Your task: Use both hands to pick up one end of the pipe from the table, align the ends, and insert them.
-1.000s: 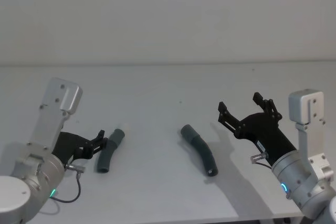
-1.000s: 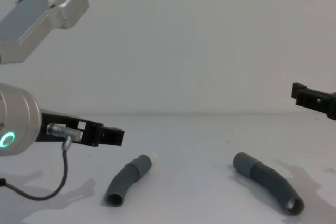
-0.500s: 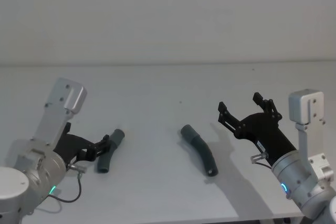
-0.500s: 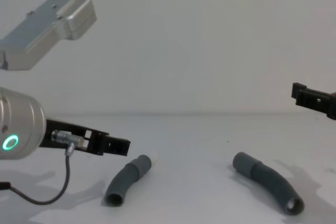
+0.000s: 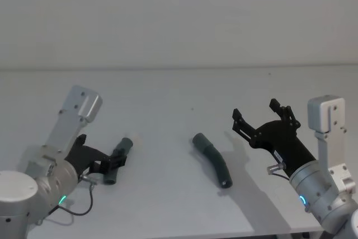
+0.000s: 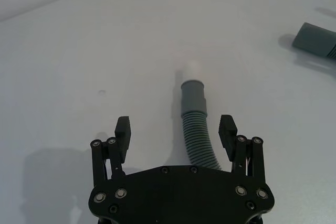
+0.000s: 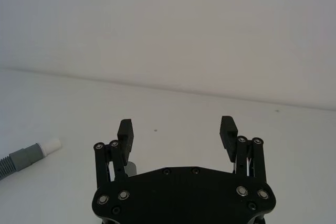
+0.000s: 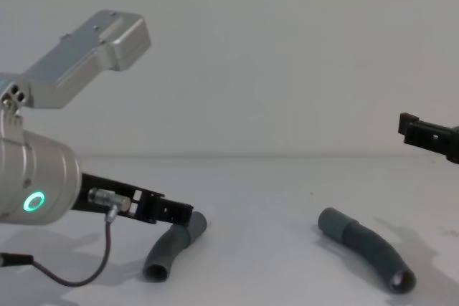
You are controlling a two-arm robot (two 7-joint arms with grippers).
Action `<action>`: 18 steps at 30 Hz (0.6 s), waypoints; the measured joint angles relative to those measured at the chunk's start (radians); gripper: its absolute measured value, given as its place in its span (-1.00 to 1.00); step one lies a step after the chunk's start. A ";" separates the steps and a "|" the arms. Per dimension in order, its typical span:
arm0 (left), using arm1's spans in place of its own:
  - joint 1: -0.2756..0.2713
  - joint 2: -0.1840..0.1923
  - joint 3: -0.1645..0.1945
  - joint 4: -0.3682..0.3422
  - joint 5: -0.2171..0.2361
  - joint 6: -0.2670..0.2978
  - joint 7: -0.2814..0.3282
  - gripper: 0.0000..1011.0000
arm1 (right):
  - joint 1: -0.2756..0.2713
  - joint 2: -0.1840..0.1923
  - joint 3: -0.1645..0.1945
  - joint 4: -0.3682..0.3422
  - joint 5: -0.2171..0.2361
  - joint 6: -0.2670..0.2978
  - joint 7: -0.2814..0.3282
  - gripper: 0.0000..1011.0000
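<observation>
The pipe lies in two pieces on the white table (image 5: 168, 93). The left piece (image 5: 116, 163) (image 8: 171, 246) is ribbed, with a white tip (image 6: 192, 70) pointing away from me. My left gripper (image 5: 118, 157) (image 6: 175, 128) is open and low over it, one finger on each side of its ribbed middle (image 6: 197, 132), not closed on it. The right piece (image 5: 212, 159) (image 8: 366, 247) lies curved, its open cuff (image 8: 401, 280) towards me. My right gripper (image 5: 255, 110) (image 7: 175, 125) hovers open above the table, to the right of that piece, holding nothing.
A plain pale wall rises behind the table's far edge. The left arm's cable (image 8: 86, 270) hangs close to the table near the left piece. The right wrist view also catches the white-tipped piece (image 7: 21, 158) far off.
My left gripper has moved to the right and down over the left piece, so its fingers now straddle the ribbed middle. The right gripper and both pieces have stayed put.
</observation>
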State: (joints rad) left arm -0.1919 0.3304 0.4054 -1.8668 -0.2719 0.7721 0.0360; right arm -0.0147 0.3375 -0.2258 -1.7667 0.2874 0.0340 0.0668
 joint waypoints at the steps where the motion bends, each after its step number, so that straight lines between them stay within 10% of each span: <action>1: -0.004 -0.001 0.003 0.005 0.000 0.000 -0.005 0.98 | 0.000 0.000 0.000 0.000 0.000 0.000 0.000 0.99; 18: -0.040 -0.033 0.032 0.073 0.018 -0.012 -0.028 0.98 | 0.000 0.000 0.000 0.000 0.000 0.000 0.000 0.99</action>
State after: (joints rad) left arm -0.2315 0.2977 0.4373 -1.7942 -0.2541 0.7597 0.0076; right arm -0.0147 0.3375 -0.2258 -1.7668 0.2873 0.0340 0.0668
